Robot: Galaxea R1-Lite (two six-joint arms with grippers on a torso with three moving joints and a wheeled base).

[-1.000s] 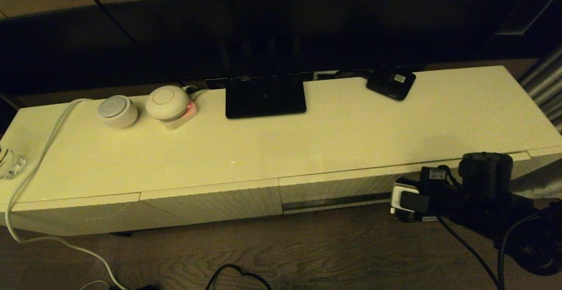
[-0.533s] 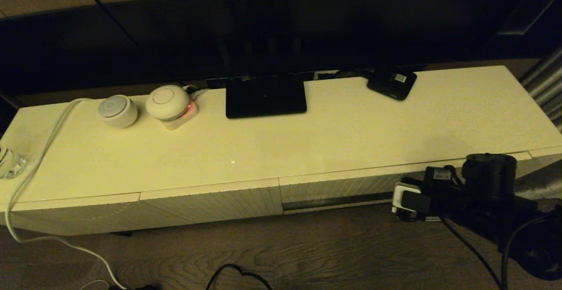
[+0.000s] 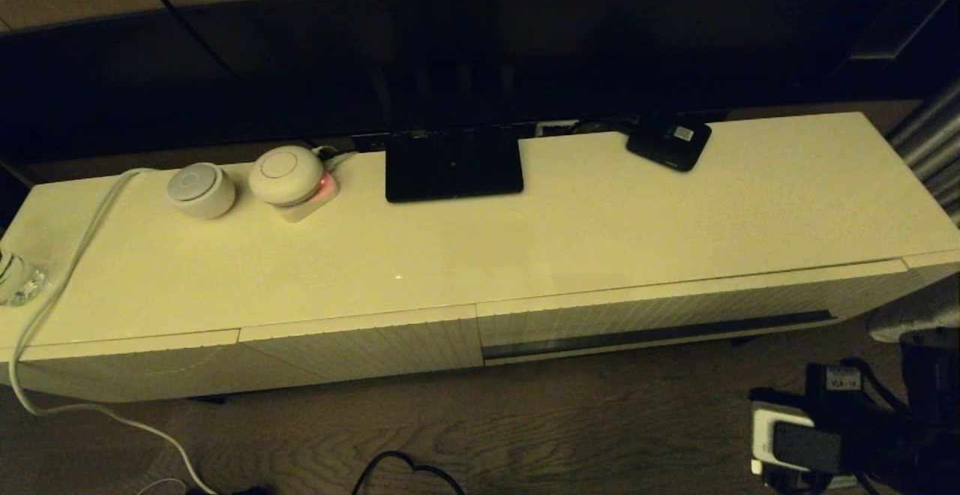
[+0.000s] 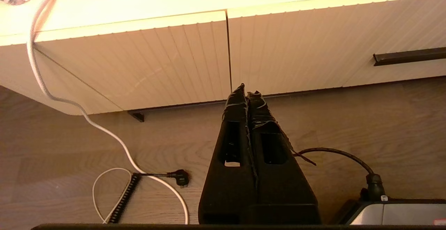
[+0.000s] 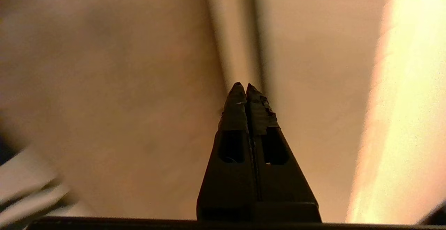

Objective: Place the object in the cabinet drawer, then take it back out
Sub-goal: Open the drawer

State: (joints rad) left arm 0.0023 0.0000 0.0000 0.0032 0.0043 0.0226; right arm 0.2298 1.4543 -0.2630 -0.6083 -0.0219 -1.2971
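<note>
The cabinet drawer [image 3: 675, 313] is closed, its ribbed cream front flush with the cabinet and its long dark slot [image 3: 660, 332] fully visible. The left wrist view also shows this drawer [image 4: 331, 38]. The umbrella is out of view in every frame. My right arm [image 3: 862, 442] sits low at the bottom right, over the floor and apart from the drawer front. My right gripper [image 5: 244, 85] is shut with nothing in it, facing a blurred cream surface with a dark stripe. My left gripper [image 4: 245, 91] is shut and empty, low before the cabinet's narrower front.
On the cabinet top lie a flat black stand plate [image 3: 453, 163], a small black box [image 3: 668, 142], two round white devices [image 3: 200, 189] and a white cable [image 3: 67, 270]. A narrower ribbed front [image 3: 360, 349] adjoins the drawer. Cables [image 3: 409, 472] lie on the wood floor.
My right arm has moved back and to the right, away from the drawer front, uncovering the whole dark slot. The drawer has stayed closed.
</note>
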